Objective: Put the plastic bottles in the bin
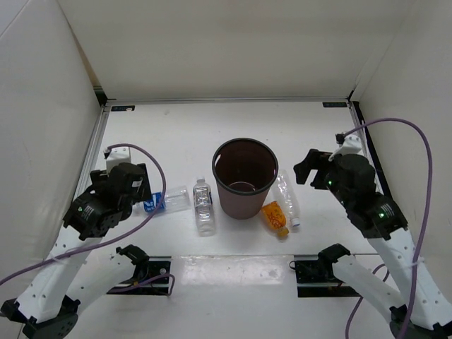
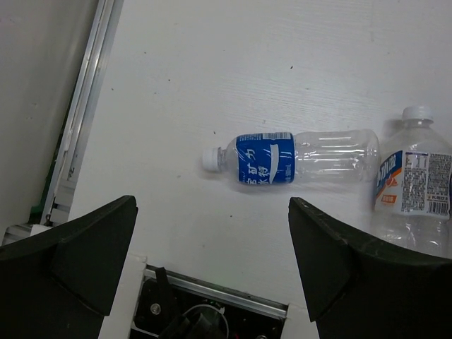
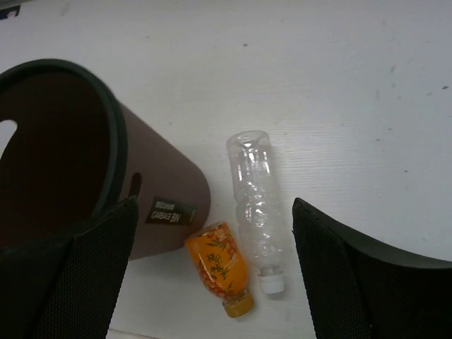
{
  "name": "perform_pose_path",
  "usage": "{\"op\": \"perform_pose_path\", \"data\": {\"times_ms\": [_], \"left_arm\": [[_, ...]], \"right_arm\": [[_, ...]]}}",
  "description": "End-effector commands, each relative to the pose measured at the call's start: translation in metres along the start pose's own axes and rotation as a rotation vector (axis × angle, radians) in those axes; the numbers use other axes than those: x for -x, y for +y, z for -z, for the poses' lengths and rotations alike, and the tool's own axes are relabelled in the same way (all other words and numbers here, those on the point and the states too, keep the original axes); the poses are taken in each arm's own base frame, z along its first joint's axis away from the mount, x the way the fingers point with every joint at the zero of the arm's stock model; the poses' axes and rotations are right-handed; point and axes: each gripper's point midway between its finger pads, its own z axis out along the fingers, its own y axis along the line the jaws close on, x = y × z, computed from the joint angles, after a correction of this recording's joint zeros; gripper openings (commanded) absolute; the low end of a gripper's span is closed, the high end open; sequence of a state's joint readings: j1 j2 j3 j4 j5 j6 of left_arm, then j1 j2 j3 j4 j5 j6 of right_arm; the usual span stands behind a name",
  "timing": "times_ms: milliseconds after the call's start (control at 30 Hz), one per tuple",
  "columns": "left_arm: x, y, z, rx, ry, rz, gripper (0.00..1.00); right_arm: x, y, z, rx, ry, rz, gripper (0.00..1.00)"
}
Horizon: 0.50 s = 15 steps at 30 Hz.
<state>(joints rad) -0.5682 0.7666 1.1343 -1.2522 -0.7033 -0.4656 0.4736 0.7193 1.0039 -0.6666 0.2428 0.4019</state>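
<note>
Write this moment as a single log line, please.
left claw: open, over blue-label bottle | right claw: open, over orange bottle and clear bottle | bin: upright, empty | fourth bottle: lying left of bin

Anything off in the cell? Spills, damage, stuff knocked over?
Nothing stands out. No spill or damage. The round dark brown bin stands upright; the blue-labelled clear plastic bottle and a white-capped clear bottle lie on their sides left of it, the short orange bottle and a ribbed clear bottle right of it.

The left arm (image 1: 106, 201) and right arm (image 1: 360, 191) — 2 alike — have white lower links, black upper housings with green LEDs, and purple cables (image 1: 164, 187); fingers (image 2: 353, 261) are matte-black wedges.
</note>
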Motion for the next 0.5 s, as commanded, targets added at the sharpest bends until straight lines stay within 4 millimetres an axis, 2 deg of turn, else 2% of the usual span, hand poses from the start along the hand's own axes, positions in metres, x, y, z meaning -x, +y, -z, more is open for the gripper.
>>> {"op": "perform_pose_path", "data": {"times_ms": [0, 67, 100, 133, 167, 200, 233, 267, 300, 367, 433, 467], "left_arm": [[0.005, 0.001, 0.005, -0.021, -0.019, 0.023, 1.0], [0.005, 0.003, 0.006, -0.027, -0.034, 0.039, 1.0], [0.006, 0.002, 0.006, -0.029, -0.038, 0.044, 1.0], [0.006, 0.003, 0.006, -0.031, -0.041, 0.046, 1.0], [0.005, 0.003, 0.007, -0.032, -0.043, 0.048, 1.0], [0.005, 0.004, 0.008, -0.033, -0.045, 0.05, 1.0], [0.005, 0.004, 0.007, -0.033, -0.046, 0.051, 1.0], [0.005, 0.005, 0.008, -0.031, -0.045, 0.049, 1.0], [0.004, 0.003, 0.007, -0.036, -0.043, 0.048, 1.0], [0.005, 0.003, 0.007, -0.036, -0.042, 0.049, 1.0], [0.003, 0.001, 0.006, -0.044, -0.037, 0.042, 1.0], [0.004, 0.001, 0.006, -0.044, -0.038, 0.04, 1.0]], "right_arm": [[0.014, -0.024, 0.009, -0.14, -0.056, -0.055, 0.9], [0.004, -0.03, -0.001, -0.172, -0.003, -0.08, 0.9], [-0.003, -0.044, -0.009, -0.214, 0.032, -0.12, 0.9], [-0.01, -0.048, -0.016, -0.219, 0.061, -0.135, 0.9], [-0.023, -0.056, -0.03, -0.216, 0.14, -0.17, 0.9], [-0.029, -0.06, -0.035, -0.189, 0.181, -0.224, 0.9], [-0.045, -0.056, -0.043, -0.128, 0.246, -0.259, 0.9], [-0.053, -0.071, -0.055, -0.148, 0.293, -0.276, 0.9], [-0.058, -0.064, -0.06, -0.079, 0.325, -0.301, 0.9], [-0.081, -0.07, -0.073, -0.109, 0.424, -0.312, 0.9], [-0.085, -0.069, -0.08, -0.156, 0.435, -0.262, 0.9], [-0.091, -0.059, -0.084, -0.144, 0.461, -0.231, 0.9]]}}
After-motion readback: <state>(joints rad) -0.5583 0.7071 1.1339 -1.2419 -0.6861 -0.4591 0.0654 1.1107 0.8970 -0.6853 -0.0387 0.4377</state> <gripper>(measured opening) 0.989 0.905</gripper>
